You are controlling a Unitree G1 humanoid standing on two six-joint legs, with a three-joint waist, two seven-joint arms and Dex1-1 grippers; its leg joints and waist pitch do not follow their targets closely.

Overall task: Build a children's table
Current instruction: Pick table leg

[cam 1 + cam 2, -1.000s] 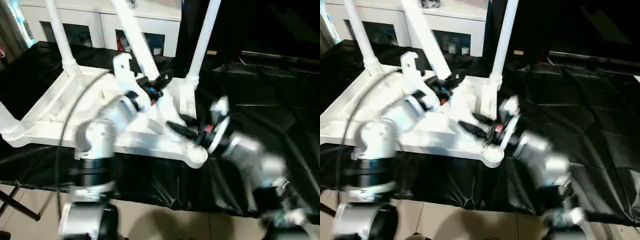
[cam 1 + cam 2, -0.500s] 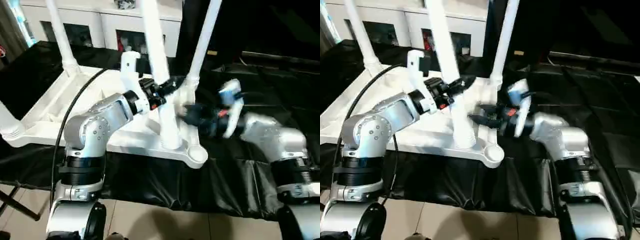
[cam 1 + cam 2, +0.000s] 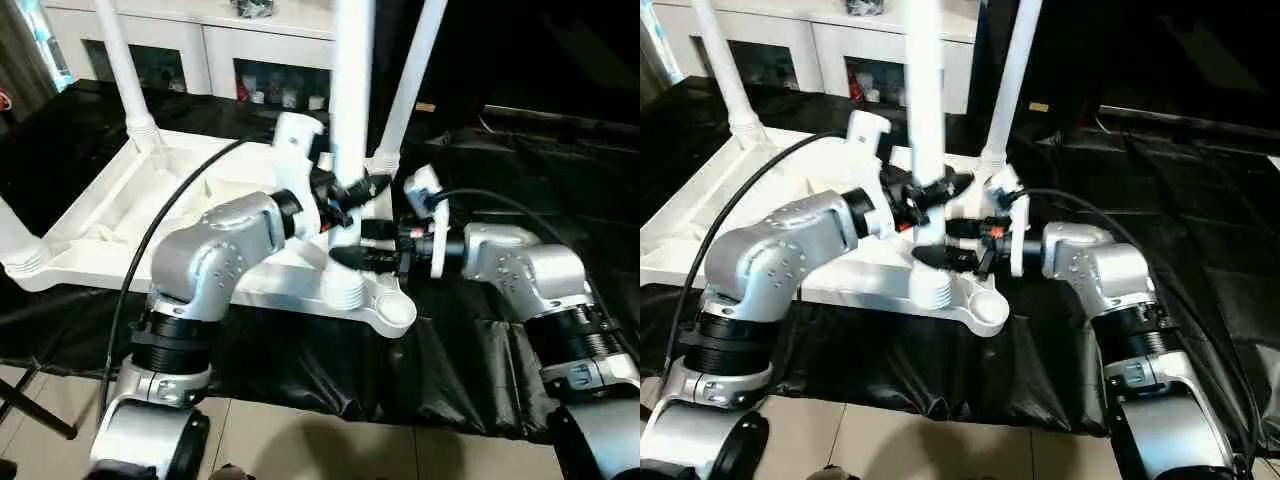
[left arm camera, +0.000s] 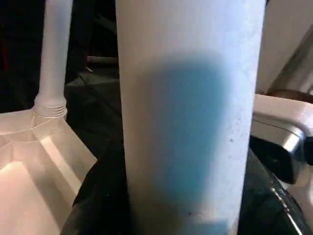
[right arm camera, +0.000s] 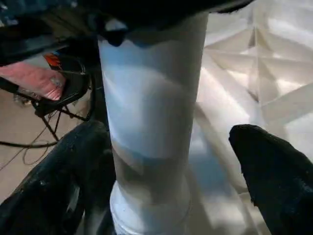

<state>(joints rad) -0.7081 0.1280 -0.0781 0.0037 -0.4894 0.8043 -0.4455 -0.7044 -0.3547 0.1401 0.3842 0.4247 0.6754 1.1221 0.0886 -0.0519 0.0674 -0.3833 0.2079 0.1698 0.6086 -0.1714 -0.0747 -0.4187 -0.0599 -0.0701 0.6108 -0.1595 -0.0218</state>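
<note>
Silver jointed forearms, black ribbed wrist collars, looping black cables, black-fingered left pincer [image 3: 352, 190] and right pincer [image 3: 362, 243], red marks.

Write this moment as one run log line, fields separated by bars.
stage: fourth leg upright at near corner socket | left end effector: shut on leg | right end effector: open around leg base

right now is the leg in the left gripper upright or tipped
Upright: the leg rises straight from the tabletop, gripped by the left gripper.
</note>
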